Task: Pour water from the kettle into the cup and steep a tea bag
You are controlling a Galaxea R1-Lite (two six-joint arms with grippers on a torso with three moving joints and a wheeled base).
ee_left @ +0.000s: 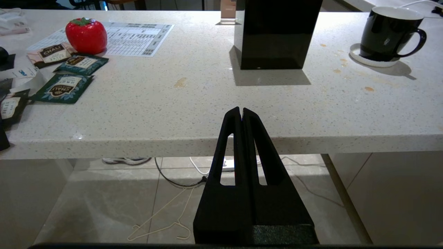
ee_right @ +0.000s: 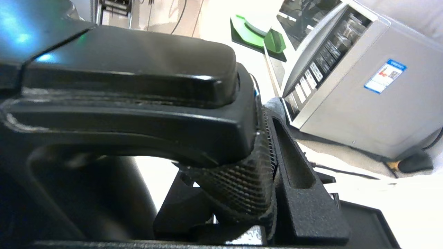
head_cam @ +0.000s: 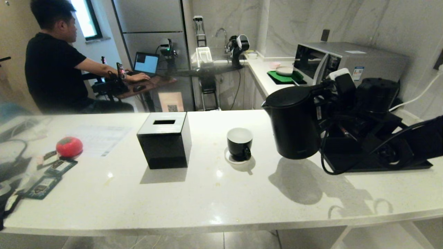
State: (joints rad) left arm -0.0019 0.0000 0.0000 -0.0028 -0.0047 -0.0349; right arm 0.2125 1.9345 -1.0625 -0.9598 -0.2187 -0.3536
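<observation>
Head view: my right gripper (head_cam: 341,90) is clamped on the handle of the kettle (head_cam: 294,122), right of centre above the counter (head_cam: 214,193). The cup (head_cam: 239,143) stands just left of it. My left gripper (ee_left: 241,116), fingers pressed together, hangs at the counter's edge.

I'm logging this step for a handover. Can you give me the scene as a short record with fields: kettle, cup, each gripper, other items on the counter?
kettle: kettle upright above the counter, lid closed, right of the cup
cup: cup upright on a small white coaster; contents not visible
right gripper: right gripper, jaws closed on the kettle's handle
left gripper: left gripper, jaws shut, empty, at the counter's near edge
other items: black tissue box, red strawberry-shaped object, teal sachets
tea bag: none seen out of a sachet
</observation>
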